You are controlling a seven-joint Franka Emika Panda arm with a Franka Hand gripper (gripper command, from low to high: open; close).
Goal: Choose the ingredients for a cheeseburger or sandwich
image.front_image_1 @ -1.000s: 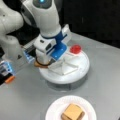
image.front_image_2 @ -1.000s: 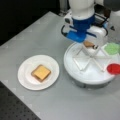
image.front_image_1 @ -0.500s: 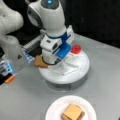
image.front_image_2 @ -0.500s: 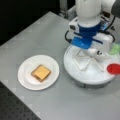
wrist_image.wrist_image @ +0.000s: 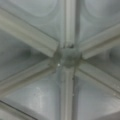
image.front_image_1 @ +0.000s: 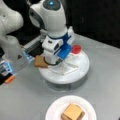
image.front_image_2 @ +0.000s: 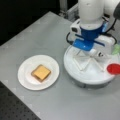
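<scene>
Gripper low over the white divided tray.
Its opening I cannot tell; a bread square lies just beside it, the cheese-topped stack well apart.

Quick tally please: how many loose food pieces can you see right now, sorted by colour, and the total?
Tan-brown bread: 2, one at the divided tray's edge, one under the cheese on the plate
Yellow cheese: 1
Red disc: 1
Green piece: 1
Total: 5
The pincer is hidden behind the arm.
</scene>
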